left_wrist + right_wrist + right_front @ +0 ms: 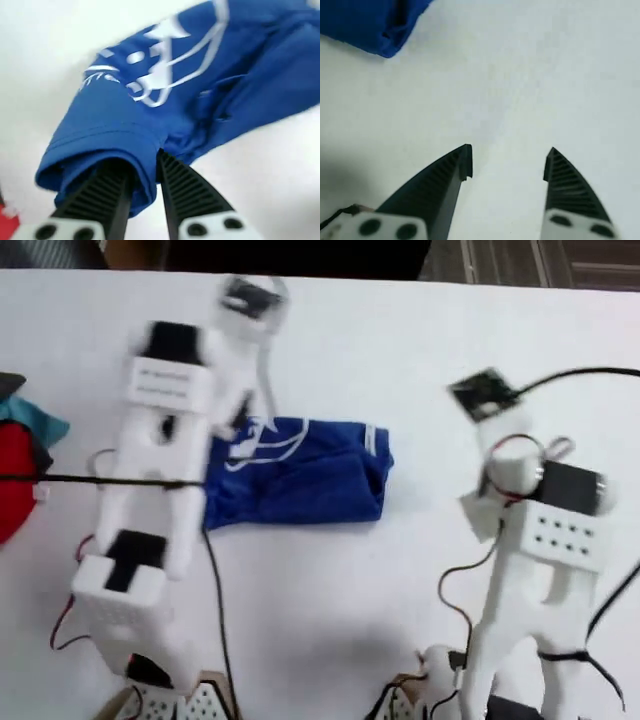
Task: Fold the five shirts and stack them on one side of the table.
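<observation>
We see a blue fabric shirt with a white printed design lying partly folded and bunched on the white table, a little left of centre in the high view. The left arm stands over its left end. In the left wrist view, the left gripper has its 2 black ridged fingers pressed together on a doubled hem edge of the shirt, with cloth bulging round 1 finger.

The right gripper hangs over bare table with its fingers spread wide and holding nothing. A corner of the shirt lies well apart from it.

At the table's left edge sit a red cloth and a teal cloth, touching each other.

We judge the shirt light, limp and slightly slippery. It will sag and drape from any pinch, and a single layer could slide out of the fingers. The firmest holds are probably the stitched hems and corners, where the fabric is doubled. With 1 end pinched, the far corner nearest the right gripper looks the sensible second hold.
</observation>
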`<state>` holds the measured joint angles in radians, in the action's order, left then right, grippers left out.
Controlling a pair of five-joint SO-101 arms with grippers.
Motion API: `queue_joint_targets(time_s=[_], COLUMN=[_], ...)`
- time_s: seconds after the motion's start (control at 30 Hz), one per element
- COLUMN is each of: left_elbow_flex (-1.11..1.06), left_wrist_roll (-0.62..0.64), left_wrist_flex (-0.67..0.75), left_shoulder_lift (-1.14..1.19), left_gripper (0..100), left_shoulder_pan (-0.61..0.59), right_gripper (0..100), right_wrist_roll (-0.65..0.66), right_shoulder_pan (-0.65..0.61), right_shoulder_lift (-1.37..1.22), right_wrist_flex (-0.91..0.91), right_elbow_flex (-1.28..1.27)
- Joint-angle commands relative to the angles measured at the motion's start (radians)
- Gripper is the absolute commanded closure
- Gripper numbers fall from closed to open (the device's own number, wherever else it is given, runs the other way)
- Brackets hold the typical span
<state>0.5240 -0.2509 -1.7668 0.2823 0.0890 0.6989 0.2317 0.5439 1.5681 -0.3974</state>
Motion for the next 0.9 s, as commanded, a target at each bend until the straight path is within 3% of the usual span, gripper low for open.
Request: queue_joint_targets(time_s=[0.0,0.2,0.4,0.87], left_elbow_flex=[0.008,0.005,0.025,0.524], left_wrist_roll=[0.008,0.005,0.006,0.008], left_wrist_flex=[0.041,0.15,0.216,0.164], left_shoulder_lift=[-0.06,-0.043,0.094,0.456], left_gripper=[97,97,97,97], left_shoulder_pan=[0.112,0.192,0.272,0.376], right_gripper=[74.3,74.3,74.3,74.3], right_wrist_roll=[0.002,0.002,0.002,0.002], right_shoulder_pan=[0.15,0.295,0.34,0.332], right_shoulder_lift=[0.03,0.03,0.03,0.031], right_wrist_flex=[-0.012,-0.007,-0.005,-0.124], right_elbow_flex=[0.0,-0.005,-0.008,-0.221])
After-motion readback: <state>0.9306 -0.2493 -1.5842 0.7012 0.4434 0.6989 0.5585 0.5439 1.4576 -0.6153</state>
